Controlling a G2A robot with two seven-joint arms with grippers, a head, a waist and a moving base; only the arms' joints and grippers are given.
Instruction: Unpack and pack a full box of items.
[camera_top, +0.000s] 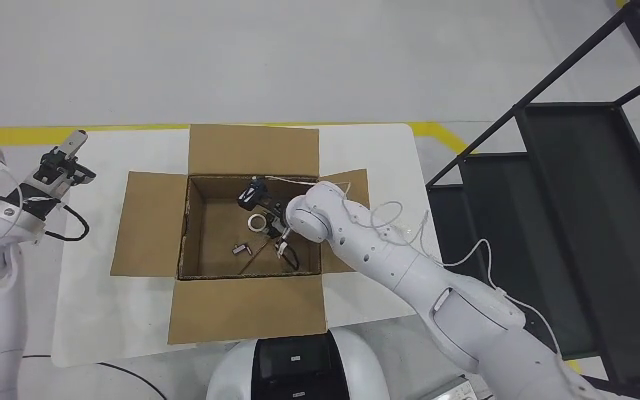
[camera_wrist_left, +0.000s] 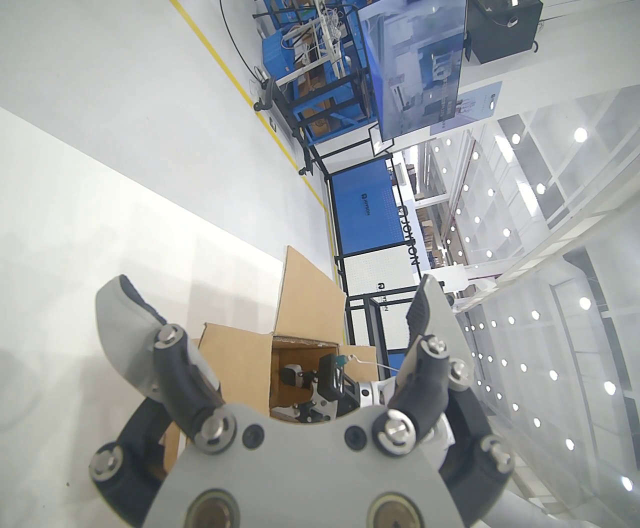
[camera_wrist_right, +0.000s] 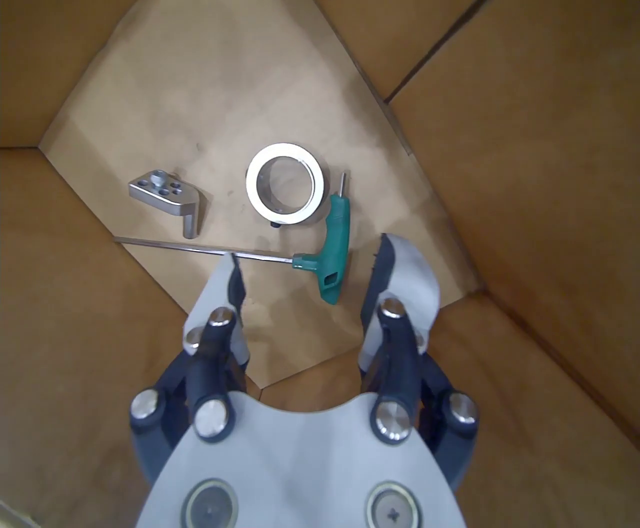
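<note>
White table (camera_top: 385, 160) on grey floor (camera_top: 300, 60) bears an open box (camera_top: 253, 150).

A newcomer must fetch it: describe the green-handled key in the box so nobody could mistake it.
Start at the open cardboard box on the white table and look at its floor. The T-handle key lies beside the metal ring, below the open right gripper. It alone has a green grip and a long thin shaft; the ring and the drilled bracket are bare metal.
</note>
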